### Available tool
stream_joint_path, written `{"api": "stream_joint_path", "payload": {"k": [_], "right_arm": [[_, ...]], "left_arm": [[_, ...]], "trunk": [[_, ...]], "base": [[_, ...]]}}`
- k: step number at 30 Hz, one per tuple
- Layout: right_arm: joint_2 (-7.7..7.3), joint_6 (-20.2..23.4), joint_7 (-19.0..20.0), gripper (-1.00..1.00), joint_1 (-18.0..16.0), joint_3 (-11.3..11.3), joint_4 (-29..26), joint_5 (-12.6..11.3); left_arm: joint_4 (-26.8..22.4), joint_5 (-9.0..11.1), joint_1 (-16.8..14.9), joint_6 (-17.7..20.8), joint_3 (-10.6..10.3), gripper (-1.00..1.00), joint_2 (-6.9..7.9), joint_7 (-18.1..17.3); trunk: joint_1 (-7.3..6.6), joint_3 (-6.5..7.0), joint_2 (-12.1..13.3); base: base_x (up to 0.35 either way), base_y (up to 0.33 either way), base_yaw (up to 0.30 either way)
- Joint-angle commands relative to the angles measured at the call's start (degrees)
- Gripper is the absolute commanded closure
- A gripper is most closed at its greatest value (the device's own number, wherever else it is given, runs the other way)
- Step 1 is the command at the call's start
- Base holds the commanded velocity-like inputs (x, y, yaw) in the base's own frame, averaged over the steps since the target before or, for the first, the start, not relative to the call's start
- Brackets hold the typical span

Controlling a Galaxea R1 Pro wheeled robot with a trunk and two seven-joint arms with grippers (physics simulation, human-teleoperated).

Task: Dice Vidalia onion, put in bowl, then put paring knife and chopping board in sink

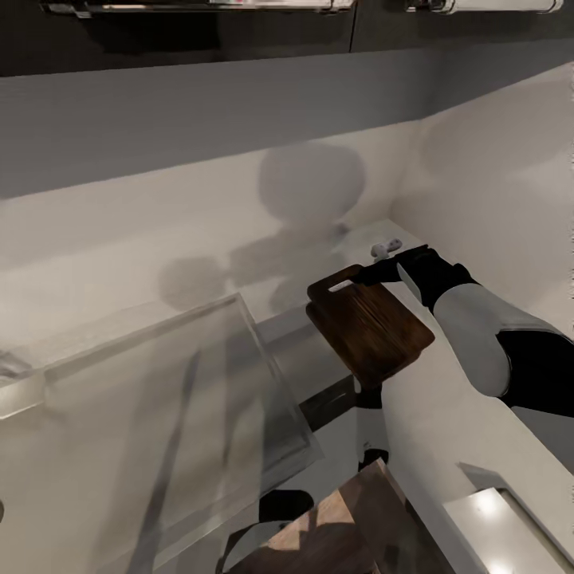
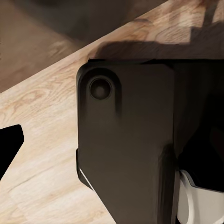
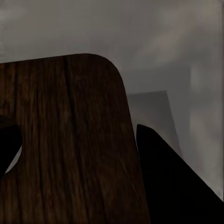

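Right gripper clamped on the chopping board at its slot-handle end, black fingers closed over the edge beside the slot. Board held up off the countertop, tilted, dark wood grain facing the head camera, rounded corners plain to see. In the right wrist view, same board close up, one rounded corner and part of the slot showing, a dark finger along its edge. Below and to the left of the board, the steel sink, basin rim and drainboard washed out and blurred. Behind, a pale backsplash carrying the robot's shadow; above that, glossy black upper cabinets with chrome bar handles. A small white object on the countertop by the corner, too blurred to name. Left gripper: cannot tell whether open or closed; only one dark fingertip seen over pale wood floor, next to a dark part of the robot's body.
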Motion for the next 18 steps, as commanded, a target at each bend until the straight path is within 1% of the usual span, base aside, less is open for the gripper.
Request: {"api": "stream_joint_path", "payload": {"k": [1,7,18], "right_arm": [[0.01,0.27,0.26,1.0,-0.01,0.11,-0.11,0.25],[0.16,0.27,0.28,1.0,-0.02,0.11,-0.11,0.24],[0.21,0.27,0.31,1.0,-0.01,0.11,-0.03,0.24]], "left_arm": [[-0.1,-0.01,0.05,-0.06,0.02,-1.0,-0.01,-0.03],[-0.1,-0.01,0.05,-0.06,0.02,-1.0,-0.01,-0.03],[-0.1,-0.01,0.04,-0.06,0.02,-1.0,-0.01,-0.03]], "trunk": [[0.02,0.02,-0.09],[0.02,0.56,-0.09],[0.02,1.55,-0.09]], "base": [[-0.179,0.062,0.0],[-0.246,0.128,0.0],[-0.273,0.161,0.0]]}}
